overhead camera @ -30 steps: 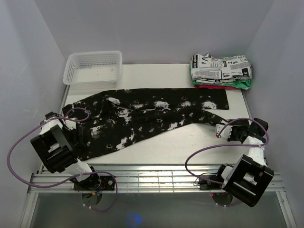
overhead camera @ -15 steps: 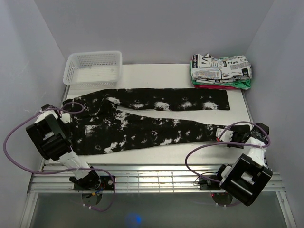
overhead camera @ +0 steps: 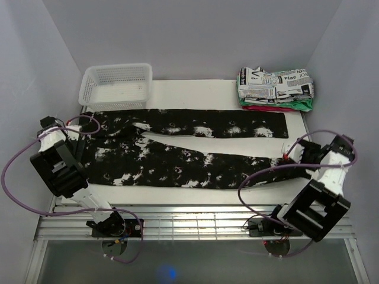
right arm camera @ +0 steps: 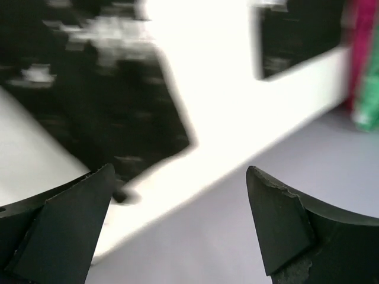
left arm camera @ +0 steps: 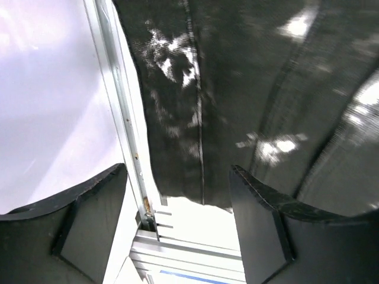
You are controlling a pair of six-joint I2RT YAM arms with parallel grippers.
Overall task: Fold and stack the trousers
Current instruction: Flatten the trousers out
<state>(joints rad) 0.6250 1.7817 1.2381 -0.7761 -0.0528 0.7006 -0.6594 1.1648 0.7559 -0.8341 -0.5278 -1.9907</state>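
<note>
The trousers (overhead camera: 177, 163), black with white splotches, lie spread flat across the table, waist at the left and both legs running right. My left gripper (overhead camera: 80, 127) hovers at the waist end, open, and holds nothing; in its wrist view the left gripper (left arm camera: 177, 171) frames the waist fabric (left arm camera: 237, 89) and the table's left edge. Just past the lower leg's cuff is my right gripper (overhead camera: 290, 155), open and empty. In the right wrist view the right gripper (right arm camera: 179, 170) sits apart from the cuff (right arm camera: 118, 106).
A white mesh basket (overhead camera: 115, 86) stands at the back left. A stack of folded clothes (overhead camera: 273, 89), newspaper print above red and green, sits at the back right. Grey walls close both sides. A metal rail (overhead camera: 189, 222) runs along the front.
Both grippers have opened and let go of the trousers. The lower leg, bunched and slanted before, now lies straight and flat. Both arms have drawn outward toward the side walls.
</note>
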